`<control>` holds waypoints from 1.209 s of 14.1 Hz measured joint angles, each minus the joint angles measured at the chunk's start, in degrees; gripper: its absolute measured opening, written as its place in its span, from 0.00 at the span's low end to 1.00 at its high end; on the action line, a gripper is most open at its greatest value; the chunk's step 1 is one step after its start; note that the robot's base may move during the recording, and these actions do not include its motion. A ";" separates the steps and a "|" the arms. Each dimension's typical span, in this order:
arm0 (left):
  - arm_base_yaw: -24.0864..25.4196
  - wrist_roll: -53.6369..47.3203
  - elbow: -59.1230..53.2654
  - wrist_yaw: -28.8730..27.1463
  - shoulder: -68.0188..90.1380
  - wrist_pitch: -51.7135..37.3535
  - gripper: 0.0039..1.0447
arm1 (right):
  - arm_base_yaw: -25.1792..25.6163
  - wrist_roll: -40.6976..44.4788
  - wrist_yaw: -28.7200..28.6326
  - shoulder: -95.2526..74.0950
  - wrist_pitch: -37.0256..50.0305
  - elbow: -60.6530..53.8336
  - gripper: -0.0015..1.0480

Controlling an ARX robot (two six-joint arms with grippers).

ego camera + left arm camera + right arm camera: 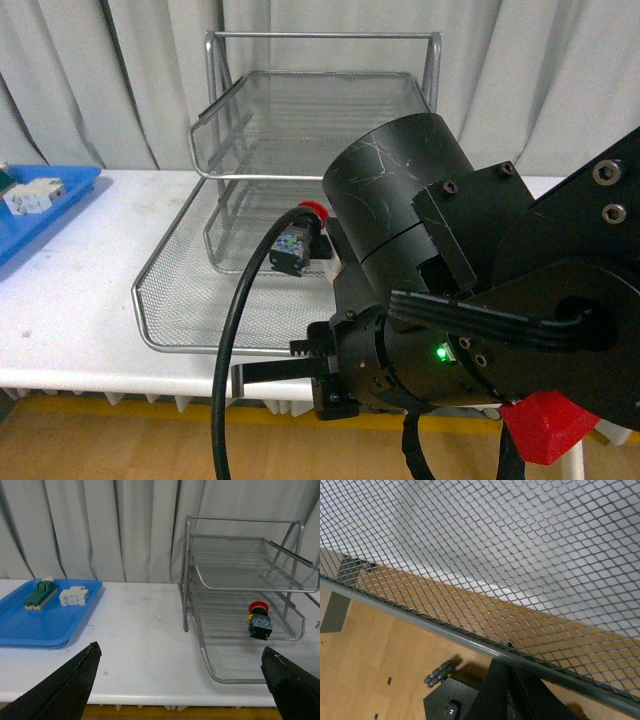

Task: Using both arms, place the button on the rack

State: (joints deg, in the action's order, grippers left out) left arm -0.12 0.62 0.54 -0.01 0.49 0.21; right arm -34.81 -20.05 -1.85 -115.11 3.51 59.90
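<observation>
The silver wire-mesh rack (320,90) stands on the white table. The button (298,245), red cap on a dark body, lies on its side on the middle tier. In the left wrist view the button (260,622) lies in the rack (240,520) at the right. My left gripper (180,648) is open and empty, held back from the table's front edge. My right arm fills the front view's foreground, and its shut gripper (262,372) sits at the table's front edge below the rack's front rim. In the right wrist view the shut fingers (507,685) lie under the rack's rim tube (470,640).
A flat blue tray (45,620) lies at the table's left with a green-and-cream block (40,595) and a white block (74,596). It also shows in the front view (40,225). Grey curtains hang behind. Wooden floor shows below the table.
</observation>
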 joint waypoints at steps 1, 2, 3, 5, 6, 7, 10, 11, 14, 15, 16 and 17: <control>0.00 0.00 0.00 -0.02 0.00 -0.02 0.94 | 0.11 0.13 0.13 -0.04 0.24 0.26 0.02; 0.00 0.00 0.00 0.00 0.00 0.00 0.94 | 0.55 0.20 0.11 -0.04 0.31 1.14 0.02; 0.00 0.00 0.00 0.00 0.00 0.00 0.94 | 1.14 0.26 0.15 -0.04 0.15 2.19 0.02; 0.00 0.00 0.00 0.00 0.00 0.00 0.94 | 2.69 0.61 0.22 -0.83 -0.46 5.18 0.02; 0.00 0.00 0.00 0.00 0.00 0.02 0.94 | 3.58 0.63 0.24 -1.62 -1.18 6.32 0.02; 0.00 0.00 0.00 0.00 0.00 0.00 0.94 | 4.61 0.68 0.20 -2.71 -1.81 7.30 0.02; 0.00 0.00 0.00 0.00 0.00 0.02 0.94 | 6.84 0.85 -0.85 -5.68 -3.74 9.90 0.02; 0.00 0.00 0.00 0.00 0.00 0.02 0.94 | 7.45 0.83 -1.18 -6.67 -4.44 10.88 0.02; 0.00 0.00 0.00 0.00 0.00 0.00 0.94 | 7.89 0.79 -1.40 -7.87 -5.29 12.24 0.02; 0.00 -0.02 0.00 0.00 0.00 0.00 0.94 | 7.89 0.81 -1.62 -7.87 -5.40 12.50 0.02; 0.00 0.00 0.00 0.00 0.00 0.00 0.94 | 7.89 0.83 -1.60 -7.87 -5.53 12.70 0.02; 0.00 -0.02 0.00 0.00 0.00 0.00 0.94 | 7.89 0.83 -1.64 -7.89 -5.60 12.76 0.02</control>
State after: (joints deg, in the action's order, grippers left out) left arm -0.12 0.60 0.54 -0.01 0.49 0.21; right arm -26.92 -19.22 -3.49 -123.00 -2.09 72.66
